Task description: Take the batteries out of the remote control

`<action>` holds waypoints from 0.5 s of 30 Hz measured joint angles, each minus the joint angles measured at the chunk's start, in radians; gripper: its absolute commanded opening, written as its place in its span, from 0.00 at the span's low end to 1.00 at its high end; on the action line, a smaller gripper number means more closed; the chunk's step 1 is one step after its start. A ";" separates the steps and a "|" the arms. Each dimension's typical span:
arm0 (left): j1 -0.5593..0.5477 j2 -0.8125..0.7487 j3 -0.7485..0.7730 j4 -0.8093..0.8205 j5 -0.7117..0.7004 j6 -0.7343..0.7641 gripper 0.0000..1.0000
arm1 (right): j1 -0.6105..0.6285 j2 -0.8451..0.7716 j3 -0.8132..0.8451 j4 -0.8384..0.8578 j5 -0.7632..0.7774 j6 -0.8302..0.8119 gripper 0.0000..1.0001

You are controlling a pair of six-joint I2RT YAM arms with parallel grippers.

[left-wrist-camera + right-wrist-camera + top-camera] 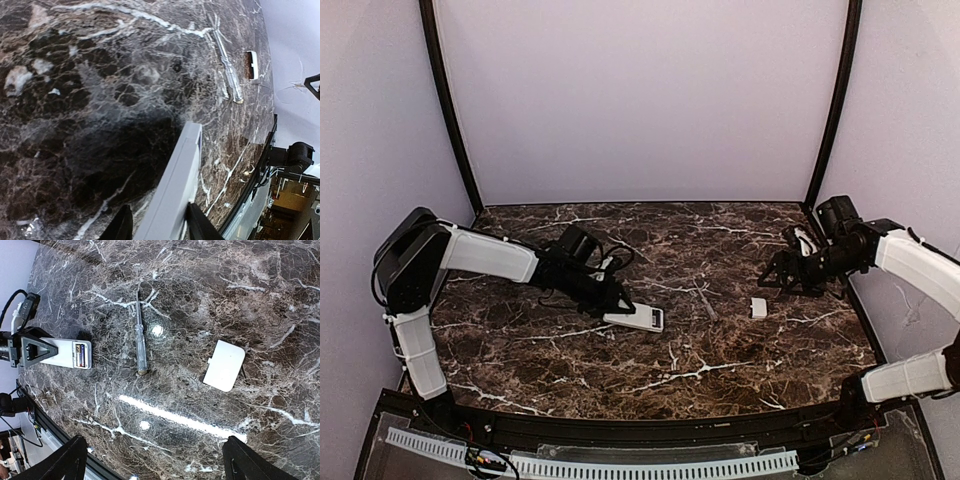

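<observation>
The white remote control (pixel 642 318) lies left of the table's middle, back side up. Its battery bay is uncovered, and the batteries (pixel 79 354) sit inside it at the end nearest the centre. My left gripper (pixel 616 301) straddles the remote's other end. In the left wrist view the remote (pixel 177 175) runs between the fingers: one fingertip (pixel 199 225) touches its edge, while the other stands apart with a visible gap. My right gripper (pixel 157 465) hovers wide open over bare marble at the right, holding nothing.
A small white battery cover (pixel 758 307) lies flat to the right of centre. A clear-handled screwdriver (pixel 705 300) rests between it and the remote. Black frame posts stand at the back corners, and a black rail (pixel 620 430) runs along the near edge.
</observation>
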 measured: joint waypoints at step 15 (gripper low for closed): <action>0.013 0.014 0.054 -0.135 -0.143 0.103 0.86 | 0.043 -0.020 -0.004 -0.005 0.002 0.008 0.92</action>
